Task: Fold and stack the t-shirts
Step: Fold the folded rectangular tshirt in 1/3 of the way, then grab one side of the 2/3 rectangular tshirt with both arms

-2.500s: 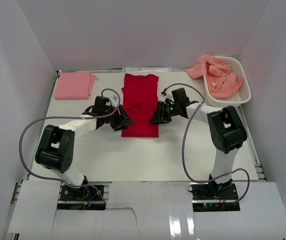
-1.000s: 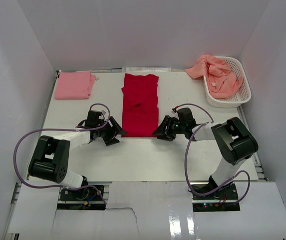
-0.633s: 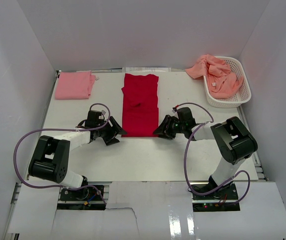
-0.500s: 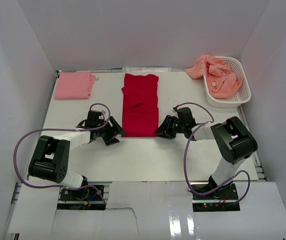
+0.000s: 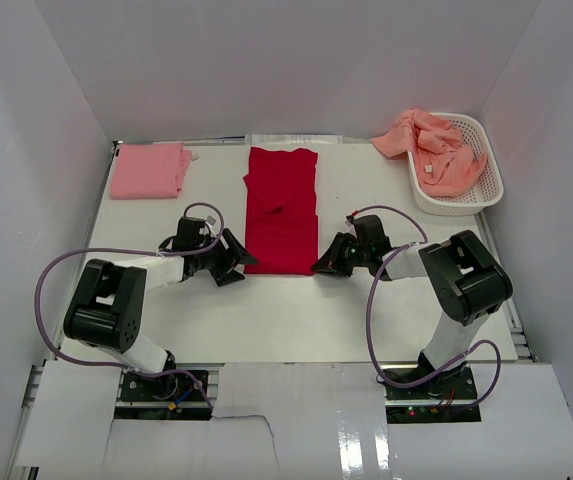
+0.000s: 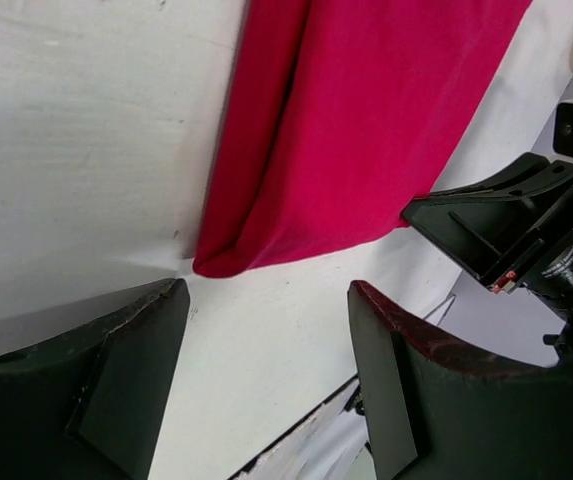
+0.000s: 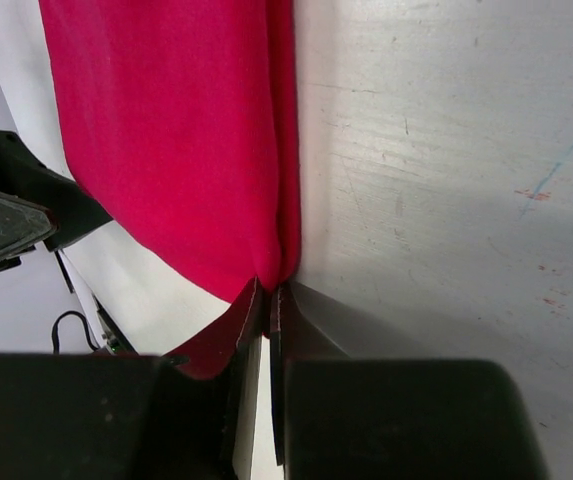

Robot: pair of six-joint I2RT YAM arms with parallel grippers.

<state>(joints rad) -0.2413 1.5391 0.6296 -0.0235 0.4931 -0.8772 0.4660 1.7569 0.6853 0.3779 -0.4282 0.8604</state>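
A bright red t-shirt (image 5: 281, 205) lies folded into a long strip in the middle of the table. My right gripper (image 5: 322, 266) is low at its near right corner, and the right wrist view shows the jaws (image 7: 271, 292) shut on that corner of the red cloth (image 7: 166, 130). My left gripper (image 5: 239, 260) sits at the near left corner, open. In the left wrist view its fingers (image 6: 268, 300) straddle bare table just short of the red hem (image 6: 366, 120). A folded pink t-shirt (image 5: 149, 170) lies at the back left. Salmon-orange t-shirts (image 5: 428, 145) spill from the basket.
A white latticed basket (image 5: 491, 185) stands at the back right corner. White walls close in the table on three sides. Purple cables loop beside both arms. The right gripper body (image 6: 496, 230) shows across the shirt in the left wrist view.
My right gripper has shut on the red shirt's near right corner. The left gripper has edged a little closer to the near left corner and stays open.
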